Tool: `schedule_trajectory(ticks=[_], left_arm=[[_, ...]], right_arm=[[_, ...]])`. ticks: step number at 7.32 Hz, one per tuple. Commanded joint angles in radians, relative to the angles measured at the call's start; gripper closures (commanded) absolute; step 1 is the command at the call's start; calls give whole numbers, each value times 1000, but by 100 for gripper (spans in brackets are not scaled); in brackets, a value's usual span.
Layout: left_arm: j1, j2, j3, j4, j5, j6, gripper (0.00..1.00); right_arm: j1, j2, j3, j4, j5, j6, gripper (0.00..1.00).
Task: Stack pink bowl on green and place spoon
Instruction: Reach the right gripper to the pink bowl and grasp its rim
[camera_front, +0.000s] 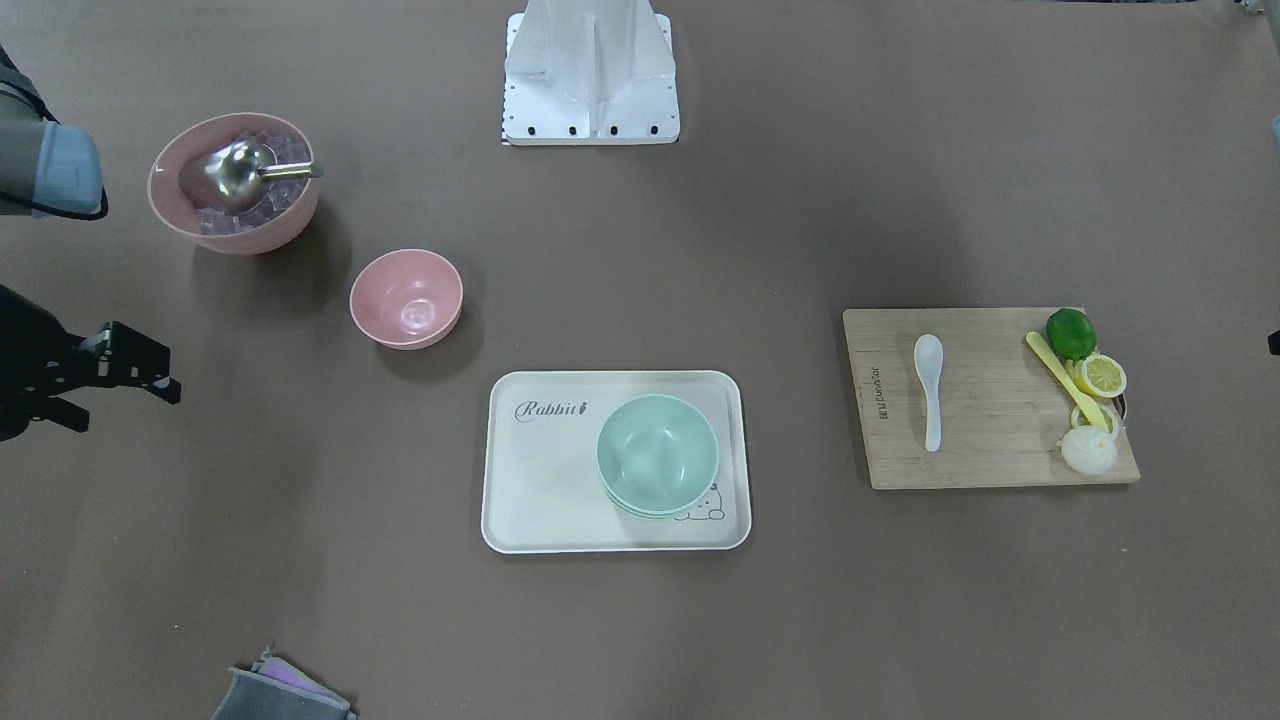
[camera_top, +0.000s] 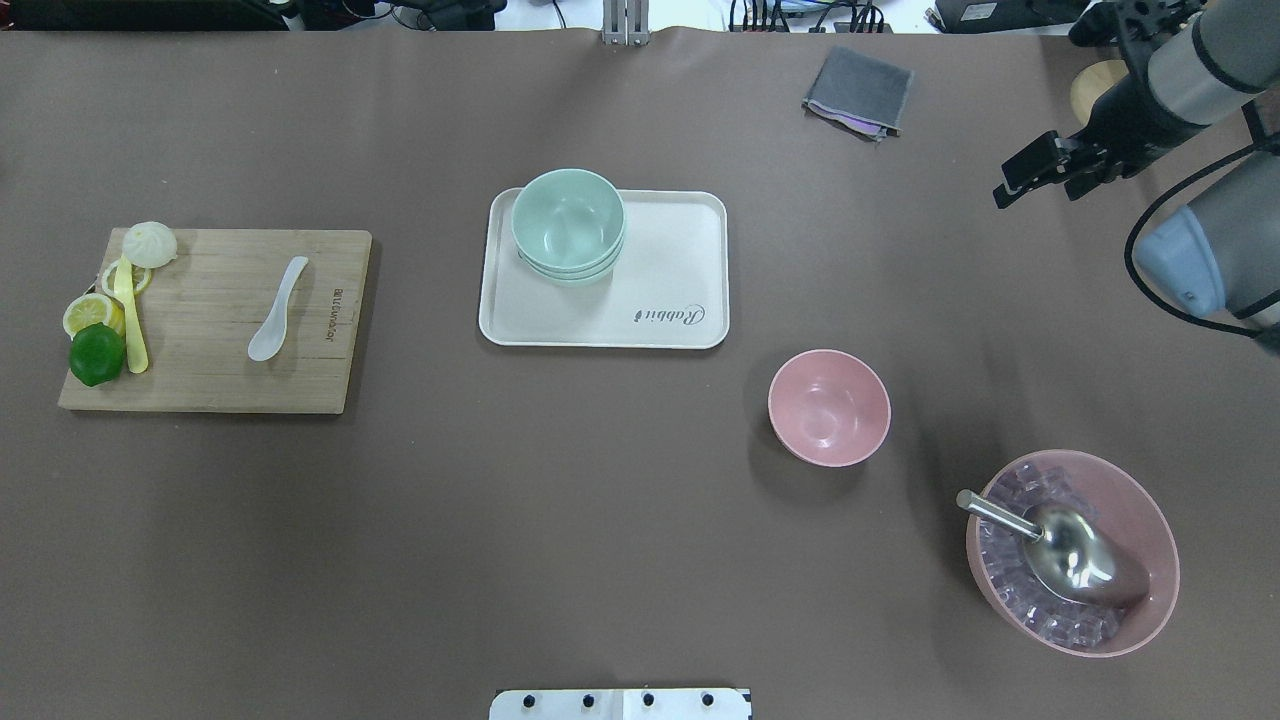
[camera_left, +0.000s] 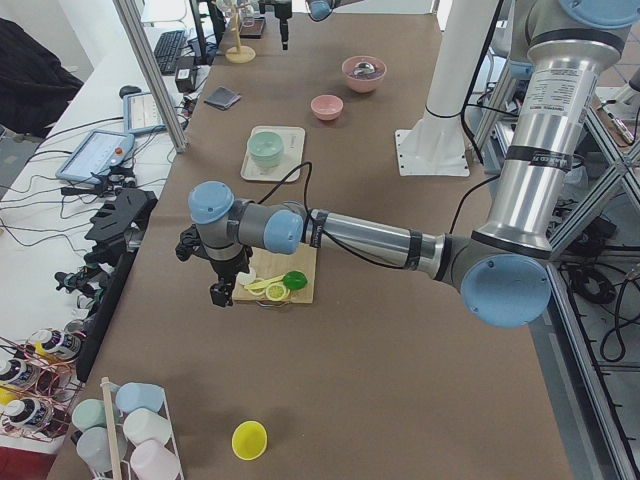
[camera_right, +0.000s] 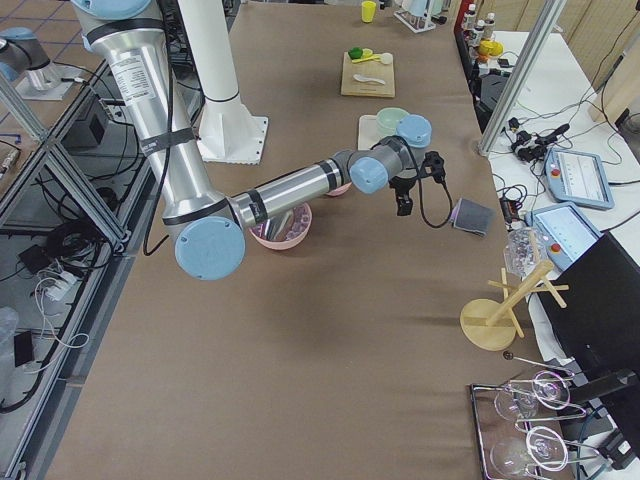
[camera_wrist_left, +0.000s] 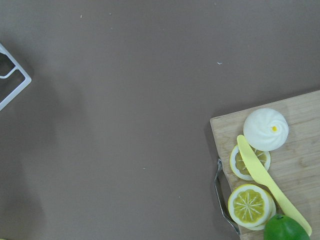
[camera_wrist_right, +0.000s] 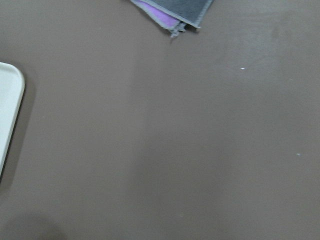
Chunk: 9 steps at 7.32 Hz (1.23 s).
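A cutting board carried a lime, lemon slices, a yellow knife and a white bun at one end. Well apart stood a big bowl of ice holding a metal scoop. A grey cloth lay near the table's far edge.

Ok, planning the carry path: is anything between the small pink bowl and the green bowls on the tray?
Nothing visible does: only bare table lies between the small pink bowl and the stacked green bowls on the tray.
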Motion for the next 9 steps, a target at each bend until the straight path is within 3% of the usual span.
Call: schedule_trajectory(ticks=[1, 2, 4, 6, 8, 9], left_arm=[[51, -37, 48, -2, -2, -117, 2], [54, -34, 49, -56, -2, -149, 2], [77, -41, 86, -93, -3, -154, 2], [96, -44, 83, -95, -8, -174, 2], [97, -44, 103, -151, -25, -218, 2], [97, -44, 111, -163, -25, -220, 2]], right_arm=[[-105, 10, -10, 154, -34, 76, 0], [-150, 21, -11, 189, -39, 84, 0], [-257, 22, 0, 196, -129, 153, 0], [-335, 15, -5, 231, -128, 153, 2], [-357, -5, 3, 237, -111, 153, 14], [-363, -17, 3, 236, -113, 153, 32]])
